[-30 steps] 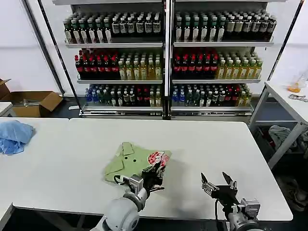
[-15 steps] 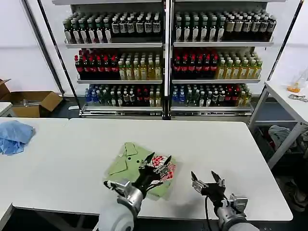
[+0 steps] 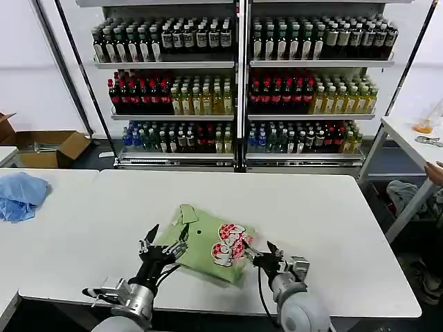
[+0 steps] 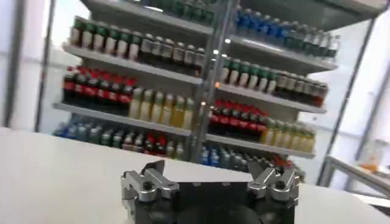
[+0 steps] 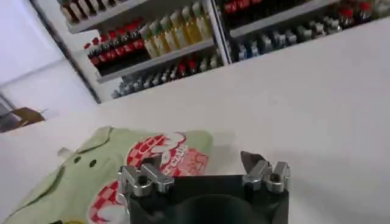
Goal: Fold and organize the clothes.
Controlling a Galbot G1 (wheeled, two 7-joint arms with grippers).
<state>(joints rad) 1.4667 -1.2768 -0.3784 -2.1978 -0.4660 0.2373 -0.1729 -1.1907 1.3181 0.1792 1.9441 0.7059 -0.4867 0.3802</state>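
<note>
Head view, near to far. Left gripper [image 3: 165,241] at near-left of the white table [image 3: 332,221], fingers spread apart, empty, raised well above the table, not touching the shirt. Right gripper [image 3: 258,252] at near-centre, fingers parted, nothing betw. them, tips just beside the shirt's near-right edge. Pale sage-green shirt [image 3: 201,243] lies folded into a compact packet on the table betw. the two grippers, collar toward the far side, small dark buttons visible, red-and-white printed patch [image 3: 227,243] facing up on its right half, next to the right gripper. In right wrist view the shirt [image 5: 91,176] lies just beyond that gripper's fingers [image 5: 141,177], patch [image 5: 155,159] uppermost. Left wrist view: spread fingers [image 4: 146,182] over bare tabletop. Far left, well apart from the shirt: crumpled light blue cloth [image 3: 21,196] on an adjoining table. Beyond the tables: cardboard box [image 3: 48,147] on floor at left, shelves of bottles [image 3: 239,83] w/ drinks across the back.
</note>
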